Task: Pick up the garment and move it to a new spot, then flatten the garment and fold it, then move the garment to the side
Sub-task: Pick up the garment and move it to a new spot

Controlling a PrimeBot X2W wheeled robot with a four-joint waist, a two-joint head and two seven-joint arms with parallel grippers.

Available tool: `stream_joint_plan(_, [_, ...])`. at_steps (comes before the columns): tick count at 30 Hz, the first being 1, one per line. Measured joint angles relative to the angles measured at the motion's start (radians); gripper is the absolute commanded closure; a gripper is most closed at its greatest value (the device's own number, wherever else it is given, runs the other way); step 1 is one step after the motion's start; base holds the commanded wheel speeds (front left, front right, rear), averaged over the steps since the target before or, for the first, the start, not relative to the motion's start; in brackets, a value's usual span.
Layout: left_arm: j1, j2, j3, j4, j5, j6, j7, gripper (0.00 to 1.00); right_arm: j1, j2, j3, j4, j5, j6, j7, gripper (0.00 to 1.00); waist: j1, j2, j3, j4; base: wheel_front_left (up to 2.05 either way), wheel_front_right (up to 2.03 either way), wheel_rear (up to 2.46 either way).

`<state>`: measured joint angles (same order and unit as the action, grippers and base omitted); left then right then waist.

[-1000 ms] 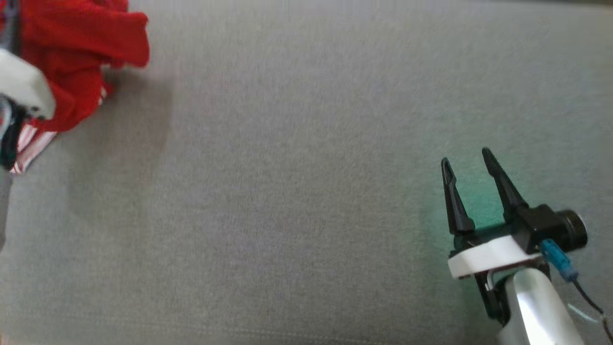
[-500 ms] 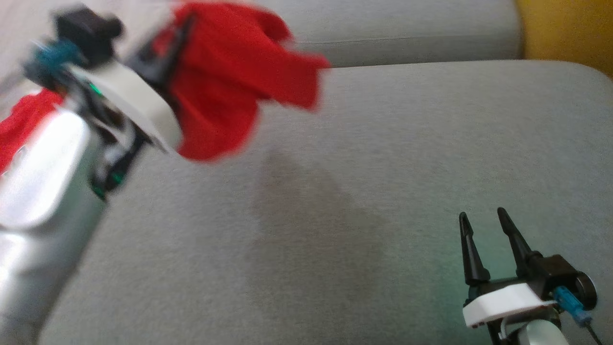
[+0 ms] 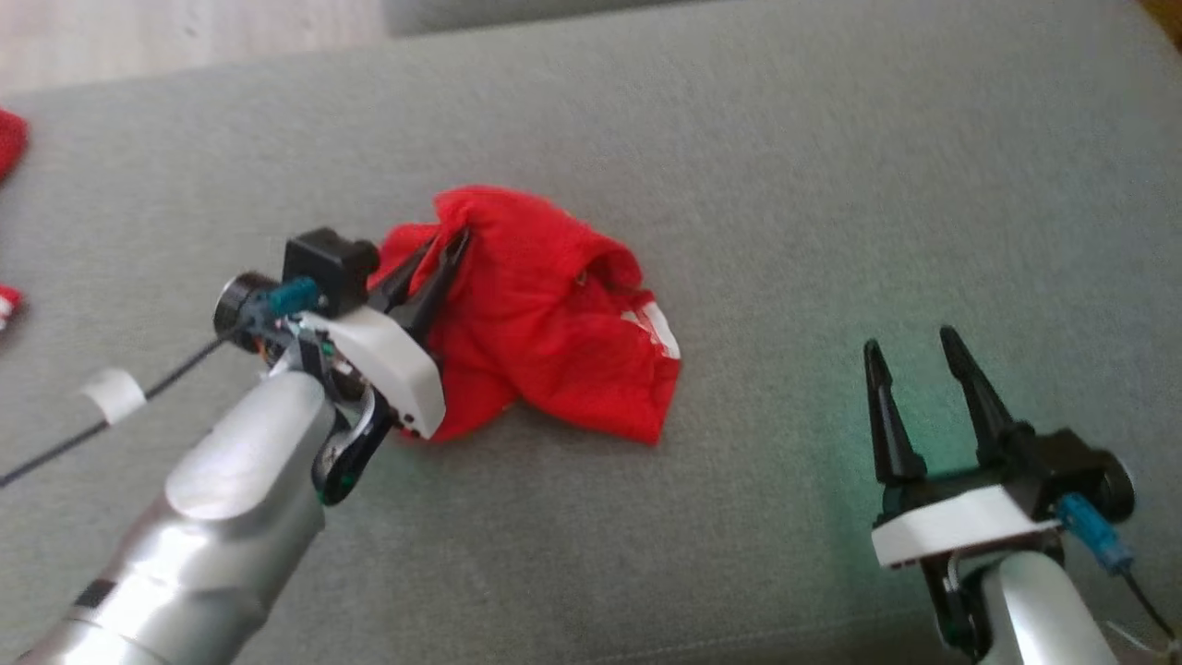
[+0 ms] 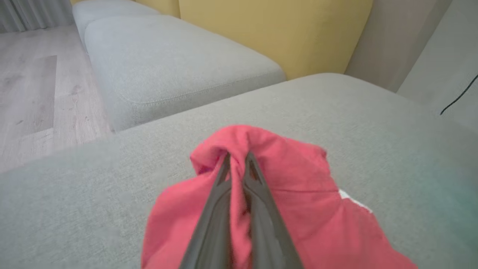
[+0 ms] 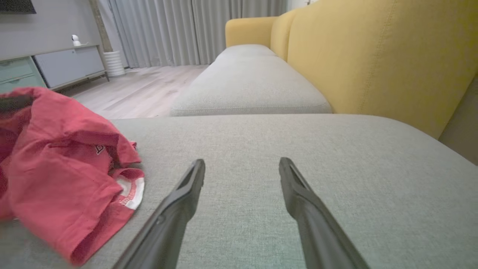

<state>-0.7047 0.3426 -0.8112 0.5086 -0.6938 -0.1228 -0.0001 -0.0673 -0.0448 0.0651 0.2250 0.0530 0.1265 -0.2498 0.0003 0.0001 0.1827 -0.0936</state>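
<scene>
Because it looks like thin knit cloth, the red garment [image 3: 554, 314] will likely be light, very soft and without any stiffness, so it should sag and fold on itself wherever it is lifted. It lies as a crumpled heap on the grey sofa cushion [image 3: 831, 166], near the middle of the head view, slightly toward 10 o'clock. The left gripper [image 3: 443, 251] is pressed together on a ridge of cloth at the 9 o'clock side of the heap, with fabric bunched between the jaws. The right gripper [image 3: 910, 346] stands spread and empty over the cushion at 4 o'clock, well apart from the garment. For flattening, a better hold is probably an edge, such as the white-banded hem [image 3: 660, 328] at the heap's 3 o'clock side, since a pinch in the middle only gathers wrinkles.
</scene>
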Motion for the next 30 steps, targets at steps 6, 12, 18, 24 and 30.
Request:
stream_joint_plan(6, [-0.01, -0.058, -0.005, 0.2, 0.053, 0.027, -0.144, 0.23, -0.026, 0.0, 0.004, -0.001, 0.0, 0.0, 0.0, 0.0, 0.0, 0.0, 0.061, -0.037, 0.0, 0.0, 0.0])
stream_joint_plan(12, [-0.03, -0.11, 0.005, 0.3, 0.069, 0.045, -0.234, 0.0, -0.024, 0.0, 0.003, 0.014, 0.0, 0.0, 0.0, 0.0, -0.0003, 0.0, 0.03, -0.019, 0.0, 0.0, 0.0])
stream_joint_plan(18, [-0.012, -0.135, 0.025, 0.305, 0.088, 0.047, -0.249, 0.0, -0.013, 0.0, -0.008, 0.024, -0.008, 0.0, -0.001, 0.0, -0.0004, 0.0, -0.049, 0.017, 0.0, 0.0, 0.0])
stream_joint_plan(24, [0.143, -0.127, 0.11, 0.193, 0.101, 0.096, -0.251, 0.0, 0.068, 0.0, -0.019, 0.035, -0.01, 0.0, -0.001, 0.0, -0.0006, 0.0, -0.156, 0.057, 0.0, 0.0, 0.0])
stream_joint_plan(30, [0.321, -0.102, 0.225, 0.033, 0.115, 0.159, -0.251, 0.0, 0.101, 0.0, -0.039, 0.031, -0.008, 0.0, -0.001, 0.0, -0.0006, 0.0, -0.224, 0.109, 0.0, 0.0, 0.0])
